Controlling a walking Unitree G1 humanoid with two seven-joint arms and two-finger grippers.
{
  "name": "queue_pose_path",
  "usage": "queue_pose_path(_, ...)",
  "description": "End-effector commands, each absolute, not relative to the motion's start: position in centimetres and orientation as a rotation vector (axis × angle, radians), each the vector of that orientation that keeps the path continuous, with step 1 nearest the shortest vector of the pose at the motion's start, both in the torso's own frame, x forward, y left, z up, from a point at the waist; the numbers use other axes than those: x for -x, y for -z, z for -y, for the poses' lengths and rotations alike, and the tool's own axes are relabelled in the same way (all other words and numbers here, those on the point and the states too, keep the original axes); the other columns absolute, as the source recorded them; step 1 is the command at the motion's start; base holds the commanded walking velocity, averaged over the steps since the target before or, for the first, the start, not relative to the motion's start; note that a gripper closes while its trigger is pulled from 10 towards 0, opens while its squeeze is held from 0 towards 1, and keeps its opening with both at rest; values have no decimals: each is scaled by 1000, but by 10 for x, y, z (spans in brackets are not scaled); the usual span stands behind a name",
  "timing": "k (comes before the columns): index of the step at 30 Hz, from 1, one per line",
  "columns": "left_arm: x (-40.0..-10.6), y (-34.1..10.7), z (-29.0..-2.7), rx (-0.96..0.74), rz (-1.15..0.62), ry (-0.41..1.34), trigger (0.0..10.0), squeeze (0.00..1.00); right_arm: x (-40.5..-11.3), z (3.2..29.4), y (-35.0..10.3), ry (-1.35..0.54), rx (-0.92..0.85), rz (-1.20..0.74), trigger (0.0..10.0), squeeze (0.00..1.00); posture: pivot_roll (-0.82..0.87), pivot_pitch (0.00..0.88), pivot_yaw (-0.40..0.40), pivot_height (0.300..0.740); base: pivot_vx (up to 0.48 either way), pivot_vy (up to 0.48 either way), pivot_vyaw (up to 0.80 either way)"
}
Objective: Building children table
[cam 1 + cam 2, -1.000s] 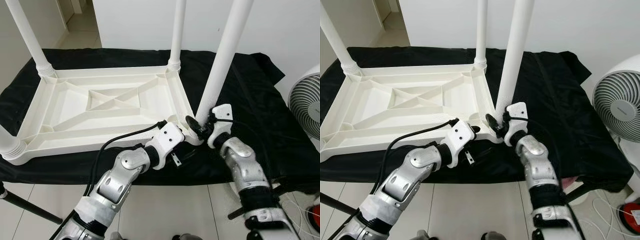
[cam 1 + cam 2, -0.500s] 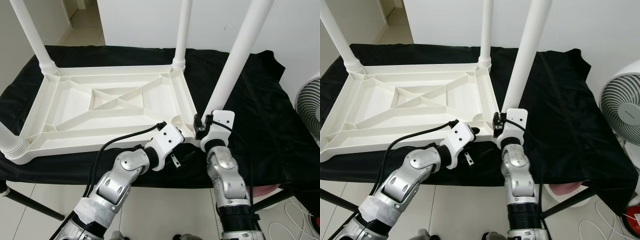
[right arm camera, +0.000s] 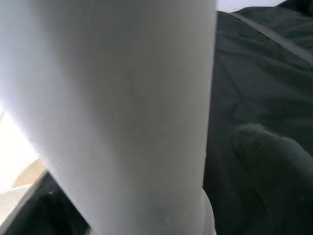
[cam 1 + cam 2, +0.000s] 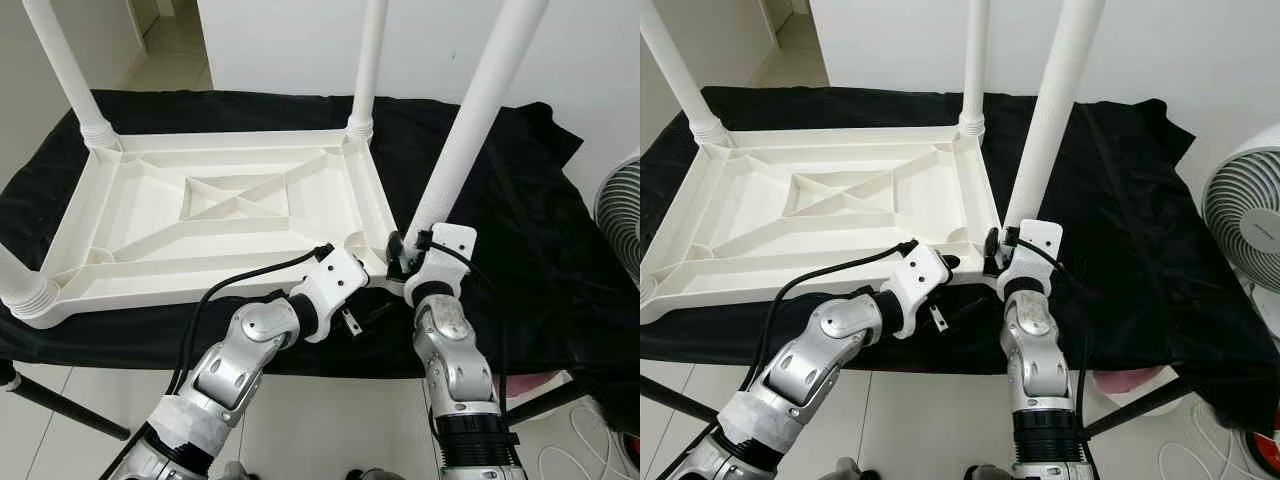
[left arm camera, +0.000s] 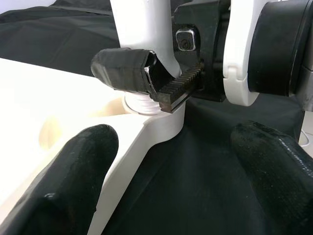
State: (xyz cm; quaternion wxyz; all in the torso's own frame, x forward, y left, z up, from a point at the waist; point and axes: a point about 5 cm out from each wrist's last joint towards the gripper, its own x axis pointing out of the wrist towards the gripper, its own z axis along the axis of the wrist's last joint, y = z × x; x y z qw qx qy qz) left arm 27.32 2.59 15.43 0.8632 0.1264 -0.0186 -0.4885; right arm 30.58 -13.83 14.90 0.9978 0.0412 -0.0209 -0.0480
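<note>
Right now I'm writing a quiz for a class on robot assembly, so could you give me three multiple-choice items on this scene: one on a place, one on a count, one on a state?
1. Where does the right gripper work?
A. at the foot of the near right leg
B. at the far left leg
C. on the fan

2. How many white legs stand up from the upturned table?
A. two
B. three
C. four

3. How does the near right leg stand?
A. lying flat
B. leaning to the right
C. straight like the others

Answers: 1 A, its fingers stand open around that leg's base at the table corner; 2 C, one rises at each corner; 3 B, its top tilts rightward.
</note>
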Motion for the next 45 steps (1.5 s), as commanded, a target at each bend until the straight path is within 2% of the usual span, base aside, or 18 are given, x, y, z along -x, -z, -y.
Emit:
queue_pose_path(1,-271,-154,-26,-268,38,1037,10000,0,-308,141,-151,43,-111,56,10000,1000,-114,55,-8,740,0,0,0)
queue_pose_path(4,-271,-154,-26,-267,38,1035,10000,0,-309,143,-154,14,-109,72,10000,1000,-113,56,-9,740,0,0,0)
queue_pose_path(5,-271,-154,-26,-268,38,1032,10000,0,-311,141,-154,-57,-95,68,10000,1000,-113,56,-9,740,0,0,0)
queue_pose_path(6,-272,-155,-27,-268,43,1022,10000,0,-313,143,-151,-107,-76,46,10000,0,-113,58,-9,740,0,0,0)
queue_pose_path(11,-275,-153,-29,-285,43,999,10000,0,-318,147,-147,-252,-26,27,10000,0,-113,58,-8,740,0,0,0)
queue_pose_path(14,-275,-151,-30,-288,42,996,10000,0,-323,149,-149,-450,42,35,10000,0,-113,51,-5,740,0,0,0)
queue_pose_path(24,-270,-150,-30,-287,40,1033,10000,0,-337,156,-154,-644,150,24,10000,0,-98,48,-7,740,0,0,0)
queue_pose_path(25,-270,-150,-31,-291,40,1032,10000,0,-338,156,-154,-668,157,22,4980,0,-98,48,-7,740,0,0,0)
queue_pose_path(26,-270,-150,-31,-294,40,1026,10000,0,-339,157,-153,-690,169,15,1059,0,-92,47,-9,740,0,0,0)
queue_pose_path(29,-271,-150,-32,-294,40,1024,10000,0,-339,158,-152,-702,179,11,1059,0,-92,47,-9,740,0,0,0)
queue_pose_path(30,-270,-150,-32,-294,43,1020,10000,0,-339,160,-150,-723,175,3,0,0,-85,47,-13,740,0,0,0)
queue_pose_path(37,-270,-151,-32,-292,46,1016,10000,0,-337,164,-142,-738,149,-29,0,0,-89,49,-9,740,0,0,0)
queue_pose_path(38,-270,-151,-31,-292,45,1017,10000,0,-336,165,-140,-732,144,-35,1216,0,-89,49,-9,740,0,0,0)
queue_pose_path(39,-269,-150,-31,-291,44,1019,10000,0,-336,165,-138,-724,126,-38,10000,0,-92,51,-8,740,0,0,0)
queue_pose_path(45,-270,-151,-31,-288,46,1022,10000,0,-328,157,-140,-682,15,5,10000,0,-93,56,-10,740,0,0,0)
